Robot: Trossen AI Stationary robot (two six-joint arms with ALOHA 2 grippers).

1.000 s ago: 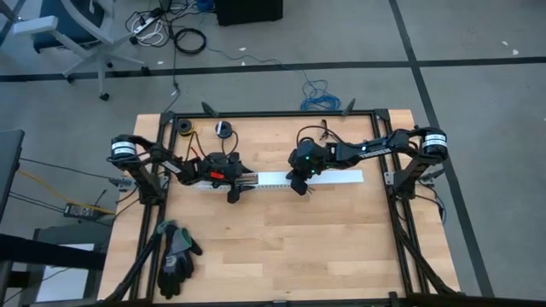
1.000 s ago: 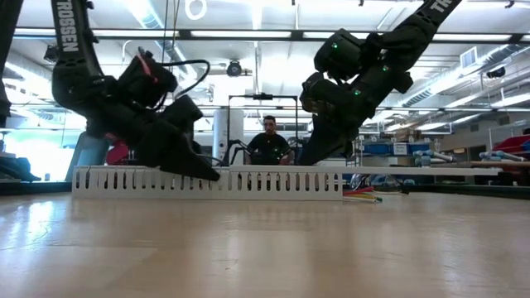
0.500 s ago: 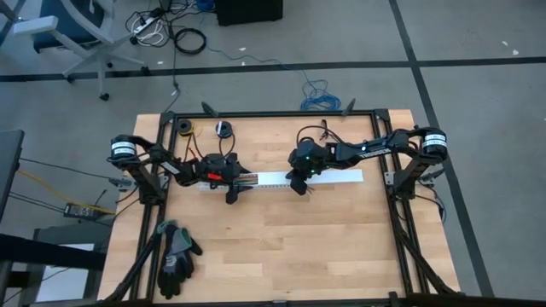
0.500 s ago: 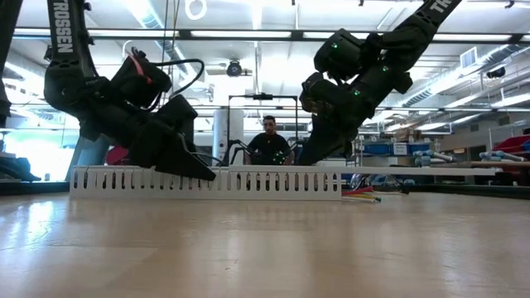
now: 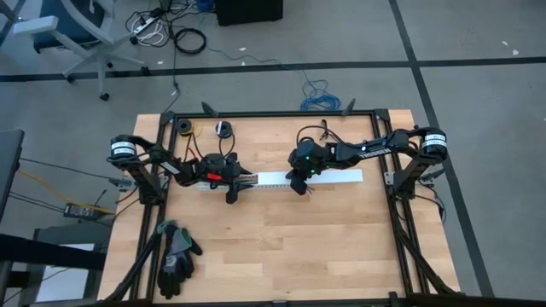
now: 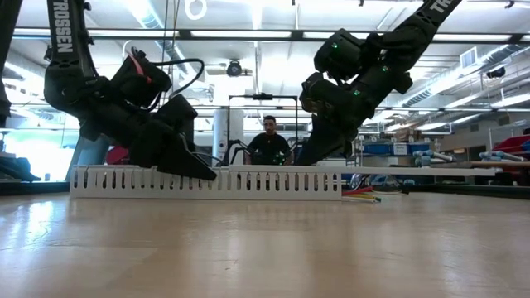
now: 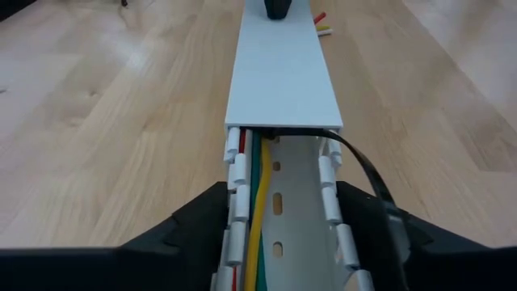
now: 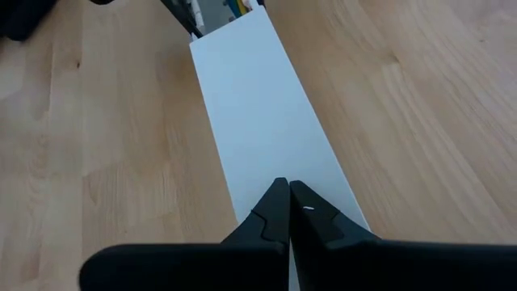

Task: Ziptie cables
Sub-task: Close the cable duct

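Observation:
A long white slotted duct [image 5: 273, 180] lies across the table's middle. A flat white cover [image 8: 250, 105] closes its right part. The cables [image 7: 260, 194], green, yellow and red, lie along the open channel, and their ends [image 6: 362, 195] stick out at the right. A thin black strip [image 7: 363, 166] comes out from under the cover and runs over the duct's wall. My left gripper [image 7: 281, 190] is near the duct's middle. My right gripper [image 8: 287, 184] is shut, with its tips on the cover. My left gripper has one finger [image 7: 194, 230] against each slotted side wall [image 7: 236, 174] of the duct, by the cover's left edge. The fingers come slanting down from the table's left and lie along the duct, which rests flat on the table. My right gripper sets its shut fingertips [image 8: 275, 206] on the cover's flat top [image 8: 275, 166], slanting down from the right. The cover sits on the duct.
Black gloves [image 5: 175, 256] lie near the front left corner. Two small rolls [image 5: 183, 128] [image 5: 223, 130] sit at the far left. A black frame [image 5: 273, 113] edges the table. A person [image 6: 269, 141] sits beyond the far edge. Bare wood lies in front of the duct.

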